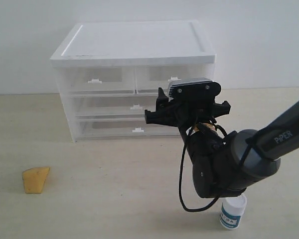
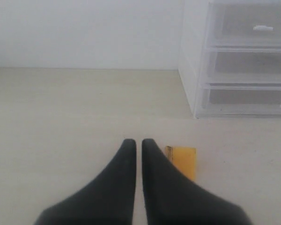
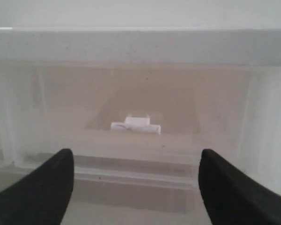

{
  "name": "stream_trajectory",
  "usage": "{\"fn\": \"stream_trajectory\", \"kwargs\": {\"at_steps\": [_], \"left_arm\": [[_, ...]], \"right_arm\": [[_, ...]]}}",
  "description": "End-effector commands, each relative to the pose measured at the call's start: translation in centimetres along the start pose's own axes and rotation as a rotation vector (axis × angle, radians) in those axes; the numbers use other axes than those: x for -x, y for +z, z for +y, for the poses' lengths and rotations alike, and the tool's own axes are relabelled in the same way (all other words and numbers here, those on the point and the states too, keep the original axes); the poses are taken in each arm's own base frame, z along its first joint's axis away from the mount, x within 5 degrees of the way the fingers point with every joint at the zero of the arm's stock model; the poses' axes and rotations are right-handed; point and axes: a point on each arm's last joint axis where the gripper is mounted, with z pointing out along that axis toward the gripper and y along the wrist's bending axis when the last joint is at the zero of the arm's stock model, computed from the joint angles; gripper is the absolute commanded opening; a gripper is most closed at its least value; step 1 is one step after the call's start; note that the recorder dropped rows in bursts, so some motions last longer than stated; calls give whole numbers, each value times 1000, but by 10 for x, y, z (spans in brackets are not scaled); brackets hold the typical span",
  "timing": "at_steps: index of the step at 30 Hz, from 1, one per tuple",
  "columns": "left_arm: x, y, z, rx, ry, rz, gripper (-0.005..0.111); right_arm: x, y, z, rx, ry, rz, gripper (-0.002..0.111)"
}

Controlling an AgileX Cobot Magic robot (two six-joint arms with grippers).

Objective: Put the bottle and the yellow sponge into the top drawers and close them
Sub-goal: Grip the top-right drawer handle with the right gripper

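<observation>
Ahead of right gripper (image 3: 136, 157): drawer tab (image 3: 135, 125) | jaws wide, empty | tab likely stiff, slick; pinch its middle

A PiPER-branded robot arm (image 1: 269, 144) before a plastic drawer cabinet (image 1: 134, 45) on a pale bench (image 1: 114, 199) suggested a robotics lab.

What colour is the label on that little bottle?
Teal-blue with a white band; the bottle shows best in the exterior view.
</observation>
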Motion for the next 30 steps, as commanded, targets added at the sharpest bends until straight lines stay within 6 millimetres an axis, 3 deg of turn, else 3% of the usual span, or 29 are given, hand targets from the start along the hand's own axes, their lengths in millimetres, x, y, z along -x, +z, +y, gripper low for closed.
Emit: {"fn": "stream_trajectory", "kwargs": {"at_steps": [1,14,24,27,30], "left_arm": [[-1,0,0,3,-9,-2,4],[-1,0,0,3,-9,-2,4],[-1,0,0,3,-9,-2,4],[-1,0,0,3,-9,-2,4],[-1,0,0,3,-9,-2,4]], "right_arm": [[0,6,0,-31,7,-18,69],[10,25,6,-72,27,-73,69],[12,35,-9,-104,-2,-68,67],[11,35,-9,-103,-1,-66,47],[9,34,-9,-100,-3,-50,15]]}}
